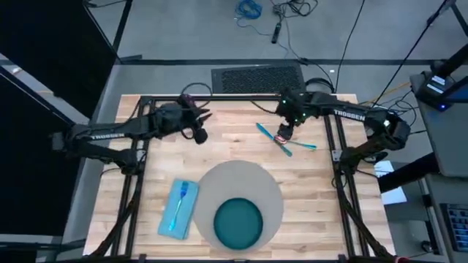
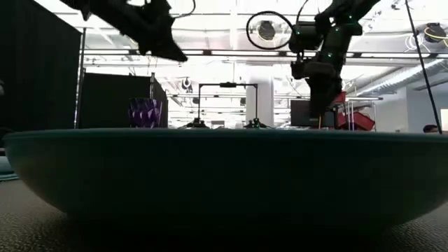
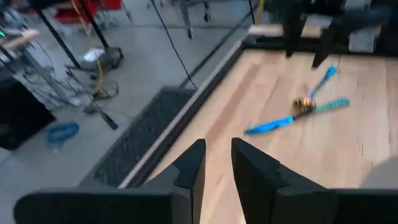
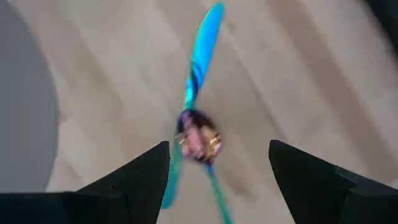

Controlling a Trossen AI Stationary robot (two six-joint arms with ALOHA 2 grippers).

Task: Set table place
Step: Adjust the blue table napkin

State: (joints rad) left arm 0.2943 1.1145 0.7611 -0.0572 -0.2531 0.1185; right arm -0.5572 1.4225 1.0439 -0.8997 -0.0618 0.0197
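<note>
Spread wide, my right gripper [image 4: 217, 180] hangs over the crossed teal-handled cutlery [image 1: 284, 139] in the upper right of the high view, its two dark fingers [image 4: 134, 177] set well apart with nothing between them. In the right wrist view a thin handle runs down from a shiny, coloured utensil head that lies between my fingertips; the blur keeps me from saying whether that head is a spoon or a fork. My left gripper [image 3: 216, 163] waits over the upper left part of the table [image 1: 241, 146], fingers nearly together with only a narrow gap, holding nothing.

Light wooden planks make up the tabletop, framed in black metal. At the lower centre of the high view lies the round grey-beige mat [image 1: 238, 177], and the teal plate [image 1: 238, 222] sits on its lower half. Just left of the mat the light-blue napkin [image 1: 178, 209] lies on the wood with another blue-handled utensil [image 1: 180, 197] on top of it.

Beyond the table's far edge a dark floor mat [image 1: 257, 77] rests on the grey floor, with loose cables [image 1: 248, 9] farther off. In the low view the plate's rim fills the foreground, and the purple cup [image 2: 145, 112] stands behind it at left, before a bright room with ceiling lights.
</note>
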